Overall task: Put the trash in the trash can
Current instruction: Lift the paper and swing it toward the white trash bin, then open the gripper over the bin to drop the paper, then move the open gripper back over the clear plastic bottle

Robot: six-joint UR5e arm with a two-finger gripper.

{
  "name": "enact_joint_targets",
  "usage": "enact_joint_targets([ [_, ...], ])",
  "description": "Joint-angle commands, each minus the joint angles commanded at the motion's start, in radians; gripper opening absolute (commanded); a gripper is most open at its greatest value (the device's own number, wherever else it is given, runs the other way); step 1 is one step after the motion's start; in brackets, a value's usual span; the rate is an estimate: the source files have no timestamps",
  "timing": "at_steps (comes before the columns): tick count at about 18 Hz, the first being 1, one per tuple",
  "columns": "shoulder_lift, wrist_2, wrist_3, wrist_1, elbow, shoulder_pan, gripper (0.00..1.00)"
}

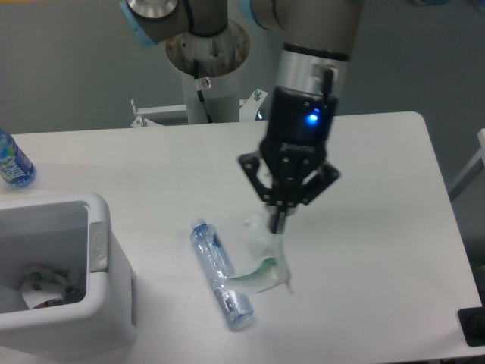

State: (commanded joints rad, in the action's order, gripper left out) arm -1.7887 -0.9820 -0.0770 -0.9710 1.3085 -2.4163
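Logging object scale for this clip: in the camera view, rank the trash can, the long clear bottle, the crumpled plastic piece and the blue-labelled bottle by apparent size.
1. Trash can, partly cut off by the frame.
2. Long clear bottle.
3. Crumpled plastic piece, held up by the gripper, so nearer the camera and perhaps flattered.
4. Blue-labelled bottle, mostly out of frame; its rank is unsure.

Even, fairly bright light from overhead washes the white table (379, 189) with no harsh glare. Soft shadows gather along the bin's (98, 318) right side and under the clear bottle (220, 274). The whole view is slightly soft and grainy; a blue indicator light glows on the arm (307, 117).
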Motion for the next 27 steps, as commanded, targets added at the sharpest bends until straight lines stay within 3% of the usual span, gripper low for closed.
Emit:
enact_joint_targets([
  [11, -0.014, 0.042, 0.094, 0.017, 0.015, 0.284, 0.00],
  [12, -0.012, 0.042, 0.091, 0.017, 0.026, 0.298, 0.09],
  [14, -0.017, 0.042, 0.080, 0.035, 0.032, 0.309, 0.81],
  [15, -0.026, 0.040, 0.079, 0.055, 0.032, 0.310, 1.00],
  [21, -0.024, 0.039, 0.089, 0.061, 0.031, 0.296, 1.00],
  [27, -0.032, 0.023, 0.171, 0.063, 0.034, 0.178, 1.00],
])
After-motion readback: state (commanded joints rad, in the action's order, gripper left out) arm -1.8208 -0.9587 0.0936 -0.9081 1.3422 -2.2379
